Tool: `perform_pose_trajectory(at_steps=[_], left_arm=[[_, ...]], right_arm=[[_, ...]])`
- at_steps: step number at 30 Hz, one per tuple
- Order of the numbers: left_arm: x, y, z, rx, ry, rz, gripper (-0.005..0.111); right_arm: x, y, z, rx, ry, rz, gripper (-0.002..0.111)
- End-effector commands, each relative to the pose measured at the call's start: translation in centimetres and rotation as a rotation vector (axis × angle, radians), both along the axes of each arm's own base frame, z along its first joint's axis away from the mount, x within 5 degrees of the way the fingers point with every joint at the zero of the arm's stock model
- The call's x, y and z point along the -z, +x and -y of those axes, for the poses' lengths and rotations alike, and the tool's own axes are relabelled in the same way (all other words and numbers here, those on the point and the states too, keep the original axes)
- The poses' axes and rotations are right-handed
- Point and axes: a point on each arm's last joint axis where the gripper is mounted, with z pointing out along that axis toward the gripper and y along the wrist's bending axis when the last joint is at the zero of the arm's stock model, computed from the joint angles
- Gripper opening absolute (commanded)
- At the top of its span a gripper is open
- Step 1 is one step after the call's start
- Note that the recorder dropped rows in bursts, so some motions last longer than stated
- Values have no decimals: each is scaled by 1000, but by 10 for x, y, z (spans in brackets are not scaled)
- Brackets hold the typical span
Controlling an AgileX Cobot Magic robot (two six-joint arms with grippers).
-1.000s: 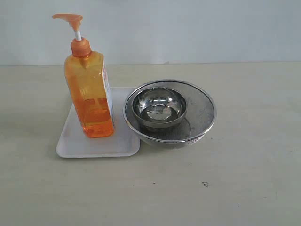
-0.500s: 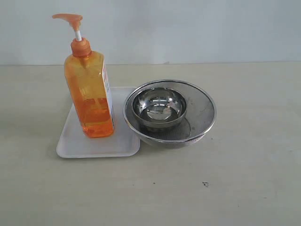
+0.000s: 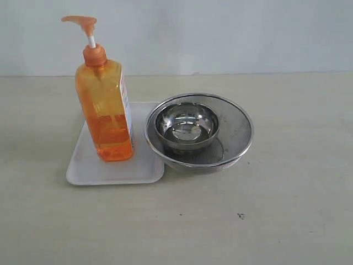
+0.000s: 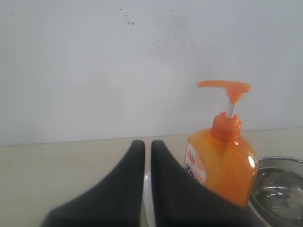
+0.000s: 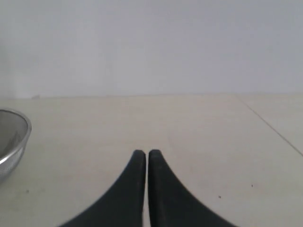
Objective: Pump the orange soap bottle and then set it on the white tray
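The orange soap bottle stands upright on the white tray at the left of the table, its pump head raised. No arm shows in the exterior view. In the left wrist view my left gripper is shut and holds nothing, with the orange soap bottle beyond it to one side, apart from the fingers. A sliver of the white tray shows between the fingers. My right gripper is shut over bare table, empty.
A round mesh strainer holding a small steel bowl sits against the tray's right edge. The strainer's rim shows in the right wrist view and the steel bowl beside the bottle in the left wrist view. A pale wall stands behind.
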Motion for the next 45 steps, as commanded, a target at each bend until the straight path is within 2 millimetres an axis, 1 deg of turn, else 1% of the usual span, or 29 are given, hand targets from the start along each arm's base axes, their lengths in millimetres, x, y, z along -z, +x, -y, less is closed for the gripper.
perform_pose_trajectory(at_steps=[1,4,10,16,19,45], left_arm=[[0,-1,0,1,-12,2,5],[0,-1,0,1,-12,2,5],[0,-1,0,-1,-12,0,5],[0,-1,0,-1,-12,0,5],[0,-1,0,-1,-12,0,5],[0,-1,0,1,-13,2,5]], right_arm=[[11,-2,0,8,11,-110,0],[16,-3,0,8,28,-161,0],[16,-3,0,10,75,-162,0],[16,-3,-6,-97,37,-165,0],[16,-3,-7,-120,30,-165,0],[16,-3,-6,-112,-8,-168,0]])
